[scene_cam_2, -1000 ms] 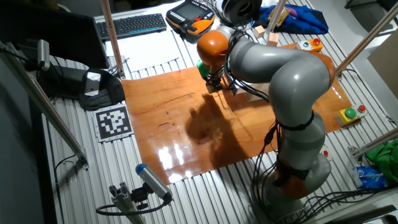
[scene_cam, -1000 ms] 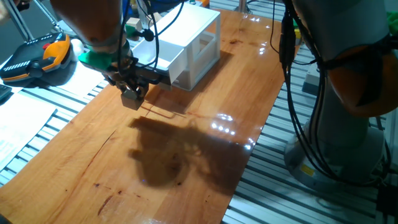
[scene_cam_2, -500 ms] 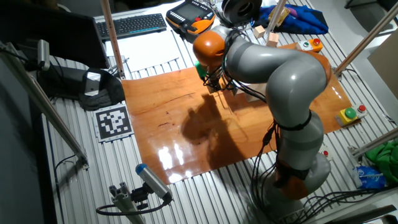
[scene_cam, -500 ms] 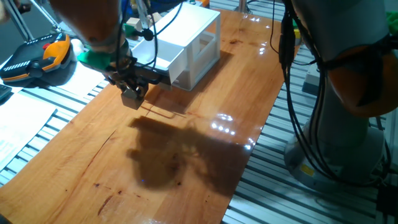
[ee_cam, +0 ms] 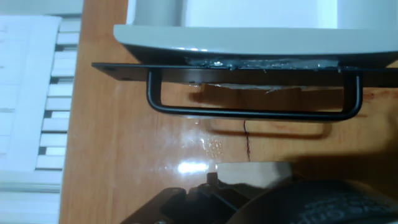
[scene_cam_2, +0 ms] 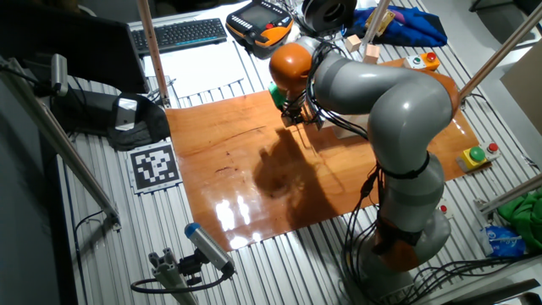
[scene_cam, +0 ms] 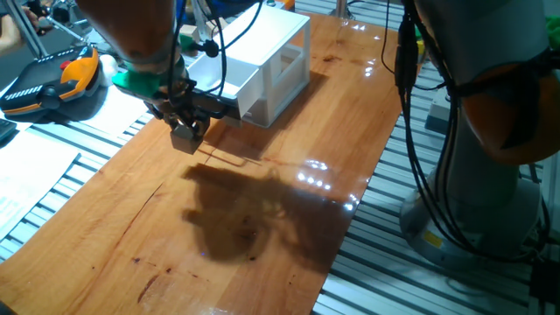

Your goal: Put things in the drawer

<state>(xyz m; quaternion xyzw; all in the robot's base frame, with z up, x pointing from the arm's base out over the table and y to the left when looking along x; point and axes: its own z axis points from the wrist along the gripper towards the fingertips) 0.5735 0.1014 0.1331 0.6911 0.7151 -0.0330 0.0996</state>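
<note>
In one fixed view my gripper (scene_cam: 185, 134) hangs well above the wooden table, shut on a small pale cube (scene_cam: 185, 143). It sits in front of the dark handle (scene_cam: 215, 104) of the drawer (scene_cam: 234, 86), which is pulled out of the white cabinet (scene_cam: 278, 52). The hand view looks down on the drawer's white rim (ee_cam: 249, 40) and its handle bar (ee_cam: 249, 112), with the cube (ee_cam: 249, 170) showing as a pale patch at the bottom edge. In the other fixed view the gripper (scene_cam_2: 292, 121) is partly hidden by the arm, and the cube cannot be made out.
An orange and black teach pendant (scene_cam: 54, 80) lies left of the cabinet, off the table (scene_cam: 262, 219). Paper sheets (scene_cam: 26, 171) lie on the slatted bench. The robot base (scene_cam: 477, 184) stands at the right. A keyboard (scene_cam_2: 182, 34) lies beyond the table, and a marker tag (scene_cam_2: 154, 165) lies left of the table.
The arm's orange joint shifts slightly between frames. The gripper and cube stay at almost the same spot in front of the drawer handle.
</note>
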